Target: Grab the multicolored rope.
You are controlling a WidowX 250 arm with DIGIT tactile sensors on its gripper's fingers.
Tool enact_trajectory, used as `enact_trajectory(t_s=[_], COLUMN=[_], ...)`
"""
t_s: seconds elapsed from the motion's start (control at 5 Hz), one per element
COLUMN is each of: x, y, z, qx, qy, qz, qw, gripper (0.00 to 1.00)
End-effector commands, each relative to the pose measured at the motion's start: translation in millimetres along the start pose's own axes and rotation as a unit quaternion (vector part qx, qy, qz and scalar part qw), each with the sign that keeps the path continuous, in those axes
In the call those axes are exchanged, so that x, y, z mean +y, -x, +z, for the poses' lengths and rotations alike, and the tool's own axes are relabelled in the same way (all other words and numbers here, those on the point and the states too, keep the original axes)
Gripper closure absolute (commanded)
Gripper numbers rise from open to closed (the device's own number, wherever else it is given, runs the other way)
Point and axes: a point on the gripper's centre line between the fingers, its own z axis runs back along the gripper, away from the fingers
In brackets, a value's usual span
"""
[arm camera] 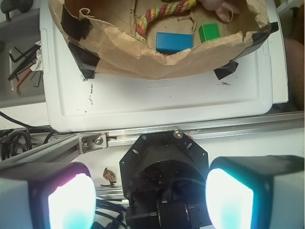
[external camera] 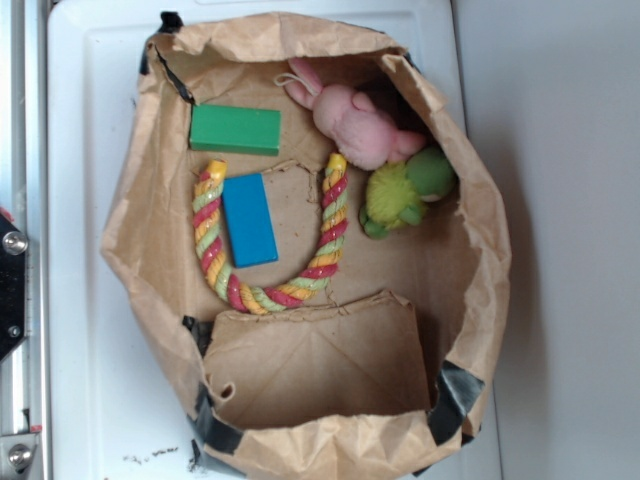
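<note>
A: Is the claw (arm camera: 150, 198) holding anything?
B: No. Its two fingers (arm camera: 69, 202) are wide apart, empty.
A: Where's the multicolored rope (external camera: 270, 240)?
B: Far ahead of the claw, in the paper bag (external camera: 470, 300), curled around the blue block (external camera: 249, 219).

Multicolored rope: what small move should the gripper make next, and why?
Probably travel forward over the paper bag, toward the multicolored rope. In the wrist view the gripper is open and sits outside the bag, near the metal rail, with the rope far ahead beside the blue block.
</note>
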Motion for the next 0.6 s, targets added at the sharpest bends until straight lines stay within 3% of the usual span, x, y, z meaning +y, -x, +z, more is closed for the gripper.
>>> enact_trajectory(t_s=[0.0, 0.2, 0.4], x=[0.0, -0.4, 3.2], y=[0.0, -50.2, -95.3], z=[0.0, -1.1, -10.3], qx=[0.000, -0.011, -0.024], qy=[0.000, 0.017, 0.016], qz=[0.000, 0.033, 0.046], qw=[1.000, 0.999, 0.999], gripper=[0.00, 0.00, 0.00])
